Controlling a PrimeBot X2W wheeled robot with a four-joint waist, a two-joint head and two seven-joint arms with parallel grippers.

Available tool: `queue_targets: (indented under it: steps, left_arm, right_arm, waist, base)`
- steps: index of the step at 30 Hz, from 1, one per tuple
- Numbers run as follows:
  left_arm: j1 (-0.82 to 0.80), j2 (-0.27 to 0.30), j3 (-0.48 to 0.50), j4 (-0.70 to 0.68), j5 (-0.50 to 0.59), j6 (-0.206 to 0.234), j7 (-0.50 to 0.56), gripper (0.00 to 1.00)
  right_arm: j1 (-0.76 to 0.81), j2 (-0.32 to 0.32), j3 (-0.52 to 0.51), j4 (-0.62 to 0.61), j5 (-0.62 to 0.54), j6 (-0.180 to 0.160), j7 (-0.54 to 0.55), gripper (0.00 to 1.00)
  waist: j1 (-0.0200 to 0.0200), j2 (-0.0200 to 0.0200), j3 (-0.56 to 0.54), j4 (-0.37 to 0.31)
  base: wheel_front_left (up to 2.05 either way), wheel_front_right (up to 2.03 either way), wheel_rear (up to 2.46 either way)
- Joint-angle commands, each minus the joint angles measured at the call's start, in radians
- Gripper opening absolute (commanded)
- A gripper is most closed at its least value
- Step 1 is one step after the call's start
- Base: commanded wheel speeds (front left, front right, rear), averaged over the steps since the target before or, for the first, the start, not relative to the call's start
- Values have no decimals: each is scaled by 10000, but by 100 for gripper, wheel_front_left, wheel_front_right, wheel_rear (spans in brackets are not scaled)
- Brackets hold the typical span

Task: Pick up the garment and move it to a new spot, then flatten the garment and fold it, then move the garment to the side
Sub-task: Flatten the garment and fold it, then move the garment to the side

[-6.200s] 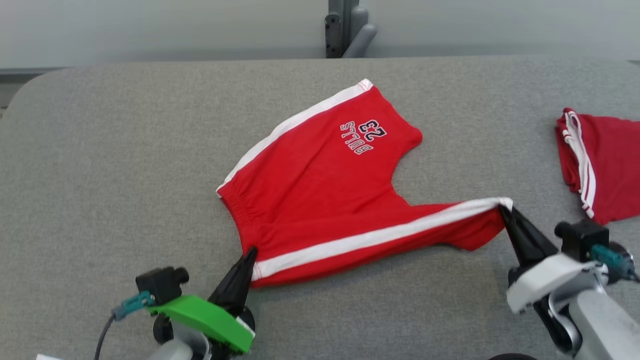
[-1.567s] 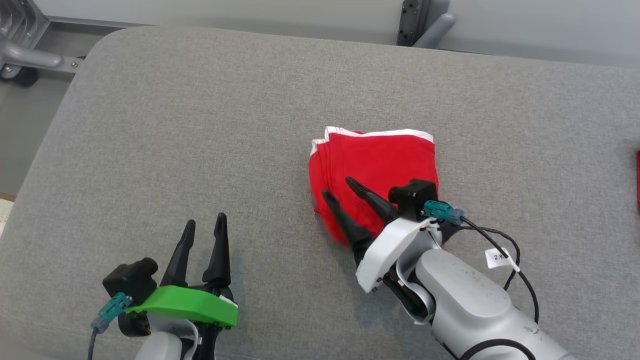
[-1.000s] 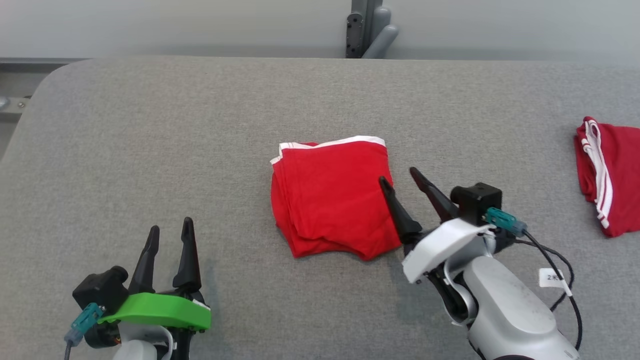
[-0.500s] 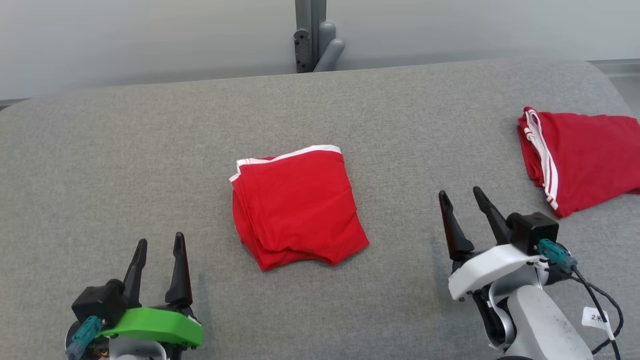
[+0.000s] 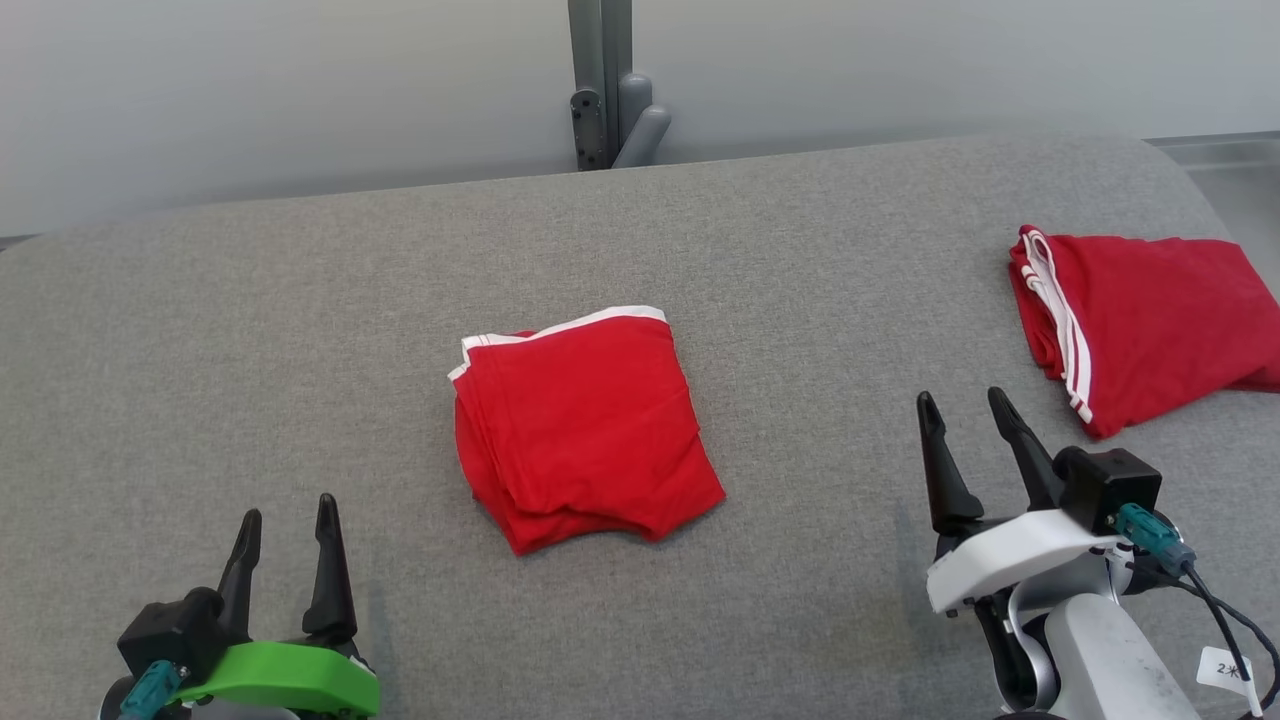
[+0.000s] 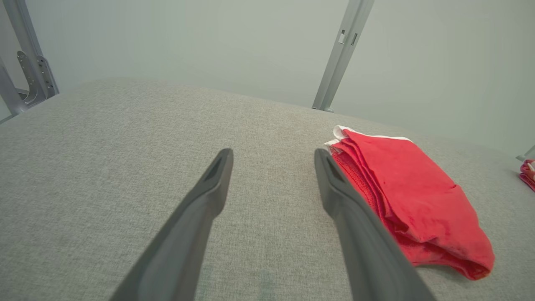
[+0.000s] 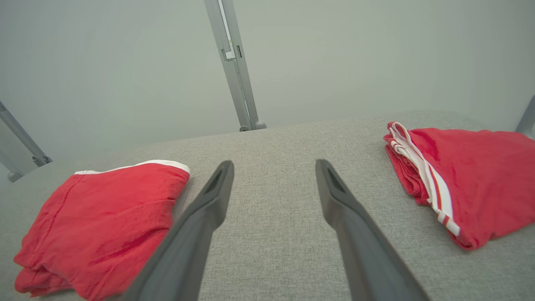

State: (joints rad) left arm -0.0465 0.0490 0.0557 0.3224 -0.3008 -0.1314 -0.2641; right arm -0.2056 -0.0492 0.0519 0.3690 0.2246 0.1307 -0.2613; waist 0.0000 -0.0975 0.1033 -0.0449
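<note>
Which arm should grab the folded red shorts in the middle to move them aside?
Probably right. The left tool is open and sits nearer the folded red shorts, whose edge lies beside its finger in the left wrist view. But the right tool is open too, and on the side where the other folded garment lies.

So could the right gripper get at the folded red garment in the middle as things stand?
Probably yes. The right gripper is open, and only bare grey table lies between it and the folded garment to its left. The second red garment lies on its other side, out of the way.
</note>
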Motion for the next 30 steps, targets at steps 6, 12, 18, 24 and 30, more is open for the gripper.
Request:
queue_targets:
  steps: [6, 12, 18, 24, 30]
  left_arm:
    - [217, 37, 64, -45, 77, 17, 6, 100]
    - [95, 36, -97, -86, -11, 17, 6, 100]
    - [-332, 36, -451, -135, -130, 17, 6, 100]
    - [-727, 39, -948, -140, -263, 17, 6, 100]
    - [-1020, 37, -1271, -135, -423, 17, 6, 100]
  right_arm:
    - [207, -19, 32, -72, 141, -3, -21, 100]
    - [183, -17, 54, -118, 162, -3, -21, 100]
    - [-224, -18, 298, -129, 225, -3, -21, 100]
    - [-904, -17, 1034, 313, 568, -3, -21, 100]
    - [-1729, -26, 1632, 1292, 1126, -3, -21, 100]
  waist:
    - [0, 0, 13, 29]
    - [0, 0, 232, 209]
    - [0, 0, 961, 723]
    - [0, 0, 1702, 1524]
    - [0, 0, 2198, 2341]
  base:
    - [0, 0, 0]
    - [0, 0, 0]
    - [0, 0, 0]
    - [0, 0, 0]
    - [0, 0, 0]
